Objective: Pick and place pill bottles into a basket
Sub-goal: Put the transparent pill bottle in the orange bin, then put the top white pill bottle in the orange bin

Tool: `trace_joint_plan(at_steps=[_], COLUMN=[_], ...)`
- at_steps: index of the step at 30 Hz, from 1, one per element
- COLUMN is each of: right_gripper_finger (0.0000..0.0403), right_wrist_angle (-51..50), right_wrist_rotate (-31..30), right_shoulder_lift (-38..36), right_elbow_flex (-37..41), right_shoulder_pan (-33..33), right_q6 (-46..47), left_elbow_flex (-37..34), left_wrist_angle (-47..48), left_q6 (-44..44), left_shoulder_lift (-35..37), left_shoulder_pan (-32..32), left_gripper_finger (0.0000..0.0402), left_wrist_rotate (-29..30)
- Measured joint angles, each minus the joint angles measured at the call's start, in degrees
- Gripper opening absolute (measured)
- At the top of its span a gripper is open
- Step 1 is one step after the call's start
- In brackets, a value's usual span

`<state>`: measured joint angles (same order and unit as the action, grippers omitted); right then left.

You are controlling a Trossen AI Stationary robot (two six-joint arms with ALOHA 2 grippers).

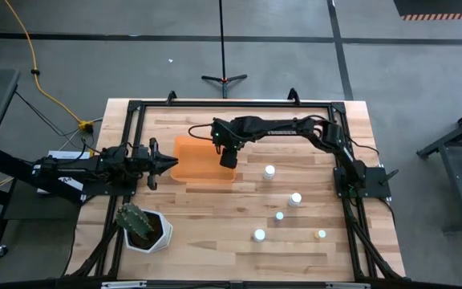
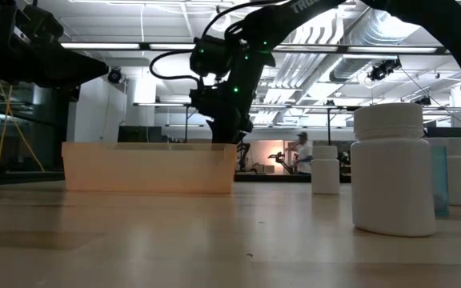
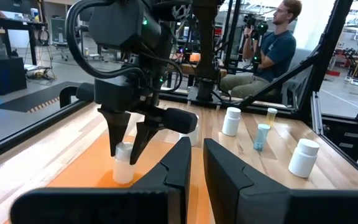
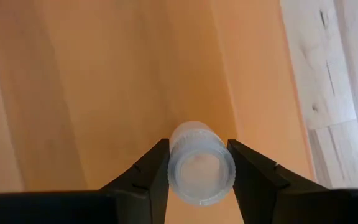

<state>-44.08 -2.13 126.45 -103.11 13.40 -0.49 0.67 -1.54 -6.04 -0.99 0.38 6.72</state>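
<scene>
The orange basket [image 1: 203,170] lies left of the table's middle and also shows in the low view [image 2: 150,168]. My right gripper [image 1: 228,156] reaches down into it, shut on a white pill bottle [image 4: 201,165], which the left wrist view also shows [image 3: 123,163]. My left gripper [image 1: 171,163] hovers shut and empty at the basket's left edge. Several more bottles stand upright on the table right of the basket, among them [image 1: 269,171], [image 1: 296,199] and a yellowish one [image 1: 321,235]. My right gripper pinches the bottle's upper part [image 3: 124,151] between its two fingers, one on each side of the round body [image 4: 173,163]. The fingers come from above, pointing down. The bottle is upright inside the basket; whether its bottom touches the basket floor I cannot tell.
A white angular pot with a green cactus [image 1: 143,227] stands at the near left. A black frame [image 1: 339,152] runs around the table. A person [image 3: 272,43] sits beyond the table. One bottle [image 2: 392,170] stands close before the low camera.
</scene>
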Motion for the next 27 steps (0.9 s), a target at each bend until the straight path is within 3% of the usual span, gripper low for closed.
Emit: trace_joint_plan(at_steps=[15,24,27], right_gripper_finger=[0.0226,0.0231,0.0231], right_wrist_angle=[-1.5,-24.9,-33.7], right_wrist_rotate=[-0.9,-2.4,-5.9], right_shoulder_lift=[-0.1,-0.2,-0.3], right_elbow_flex=[-1.0,-21.0,-26.3], right_shoulder_pan=[0.1,-0.5,-2.2], right_q6=[2.5,8.3,10.4], left_elbow_flex=[0.0,0.0,0.0], left_wrist_angle=[0.0,0.0,0.0], left_q6=[0.0,0.0,0.0], left_shoulder_lift=[0.0,0.0,0.0], left_shoulder_pan=[0.0,0.0,0.0], left_gripper_finger=[0.0079,0.0079,0.0079], left_wrist_rotate=[0.0,0.0,0.0])
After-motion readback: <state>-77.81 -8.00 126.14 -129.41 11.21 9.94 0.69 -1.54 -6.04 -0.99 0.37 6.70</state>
